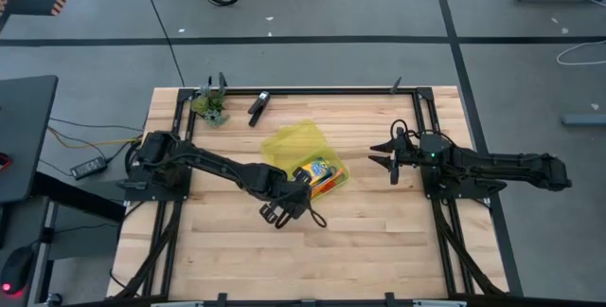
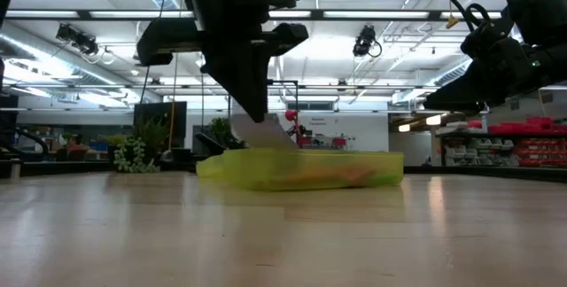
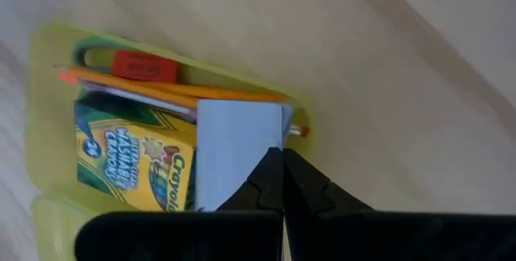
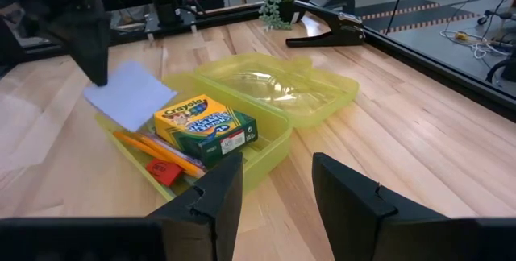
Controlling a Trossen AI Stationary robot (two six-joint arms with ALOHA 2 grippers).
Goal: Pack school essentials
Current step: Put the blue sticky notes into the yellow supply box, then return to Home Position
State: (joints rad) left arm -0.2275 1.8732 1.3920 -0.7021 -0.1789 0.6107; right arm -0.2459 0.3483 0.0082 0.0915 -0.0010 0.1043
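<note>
The left end effector (image 3: 282, 182) is closed on the edge of the pale blue-white note pad (image 3: 236, 150) and holds it tilted over the yellow case (image 1: 333, 177), which sits near the middle of the table (image 1: 379, 241) with its lid (image 1: 295, 142) folded open toward the far edge. Inside the case the crayon box (image 4: 206, 124) lies just beside the orange pencils (image 4: 153, 151), and the red eraser (image 4: 163, 171) and the scissors handle (image 3: 93, 51) lie along the case wall. The right end effector (image 4: 276, 192) waits near the right edge of the table with its fingers partly apart and nothing between them, and a black clip (image 1: 258, 106) and a small plant (image 1: 212, 105) are at the far edge.
</note>
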